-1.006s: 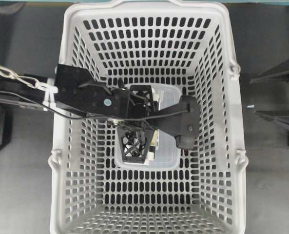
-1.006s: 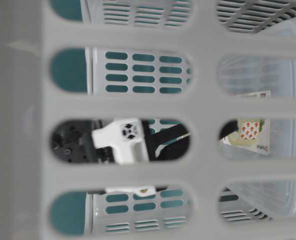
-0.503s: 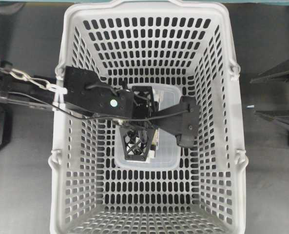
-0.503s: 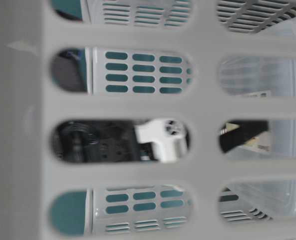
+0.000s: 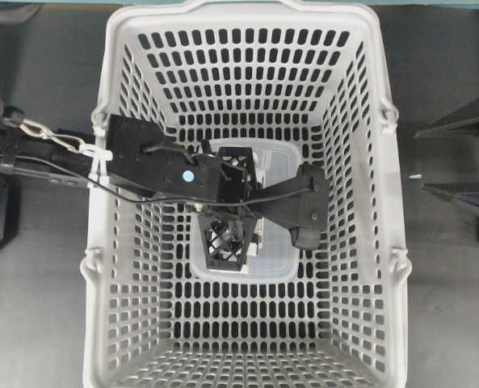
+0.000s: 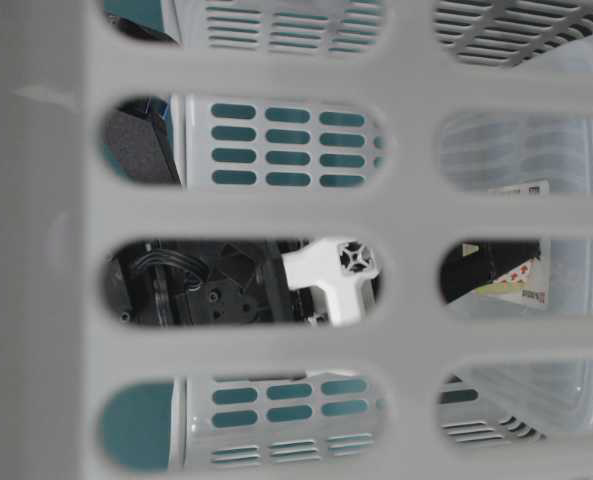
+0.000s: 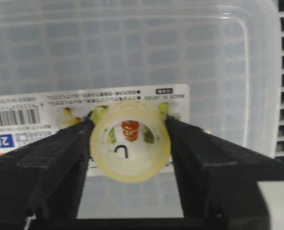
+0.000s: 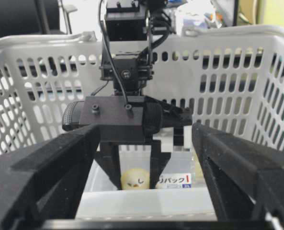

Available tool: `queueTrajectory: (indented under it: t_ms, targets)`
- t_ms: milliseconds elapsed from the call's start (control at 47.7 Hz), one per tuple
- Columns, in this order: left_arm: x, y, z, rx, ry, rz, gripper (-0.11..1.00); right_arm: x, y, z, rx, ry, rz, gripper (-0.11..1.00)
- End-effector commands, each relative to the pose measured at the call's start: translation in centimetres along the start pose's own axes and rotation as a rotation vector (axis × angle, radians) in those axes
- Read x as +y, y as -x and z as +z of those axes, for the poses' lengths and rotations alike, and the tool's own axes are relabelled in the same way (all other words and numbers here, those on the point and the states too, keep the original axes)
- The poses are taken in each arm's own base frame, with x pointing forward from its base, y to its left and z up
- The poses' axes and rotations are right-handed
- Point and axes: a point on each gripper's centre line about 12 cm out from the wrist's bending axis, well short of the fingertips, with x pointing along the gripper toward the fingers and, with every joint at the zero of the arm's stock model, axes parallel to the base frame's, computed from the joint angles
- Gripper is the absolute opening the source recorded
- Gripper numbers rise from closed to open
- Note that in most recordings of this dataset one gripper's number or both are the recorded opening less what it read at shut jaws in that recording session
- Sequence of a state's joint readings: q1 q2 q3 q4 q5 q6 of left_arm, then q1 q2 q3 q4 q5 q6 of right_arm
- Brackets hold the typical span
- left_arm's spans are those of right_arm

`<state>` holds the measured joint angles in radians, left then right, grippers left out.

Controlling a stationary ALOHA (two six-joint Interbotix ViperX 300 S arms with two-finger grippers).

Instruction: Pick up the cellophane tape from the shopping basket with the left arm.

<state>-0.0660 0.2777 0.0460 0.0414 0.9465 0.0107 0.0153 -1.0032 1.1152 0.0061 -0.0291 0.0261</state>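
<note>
Your left jaws pinch the small pale translucent tape roll (image 7: 130, 141) above the clear labelled plastic box (image 7: 132, 48); right jaws spread.

Clear box (image 5: 275, 170) in shopping basket (image 5: 118, 65); cellophane tape (image 7: 130, 141) on box, between jaws.

One camera looks straight down into the shopping basket (image 5: 247, 48); another peers level through its wall; the left wrist camera views its inside closely, the right one from outside over the rim.
</note>
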Motion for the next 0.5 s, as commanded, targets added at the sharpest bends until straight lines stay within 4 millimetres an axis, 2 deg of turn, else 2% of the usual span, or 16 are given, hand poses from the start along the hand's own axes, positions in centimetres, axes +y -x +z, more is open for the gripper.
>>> queueTrajectory:
  t_ms: [0,168,482]
  targets:
    - [0.2,1.1,0.4,-0.027,-0.003,0.005,0.5,0.1,-0.1,0.8,-0.02,-0.003,0.002,0.75]
    - [0.2,4.8,1.2,-0.078,-0.002,0.006,0.5,0.1,-0.1,0.8,-0.021,-0.003,0.002,0.75]
    - [0.2,16.0,3.4,-0.107,0.002,0.009,0.5,0.1,0.0,0.8,-0.023,-0.006,0.002,0.75]
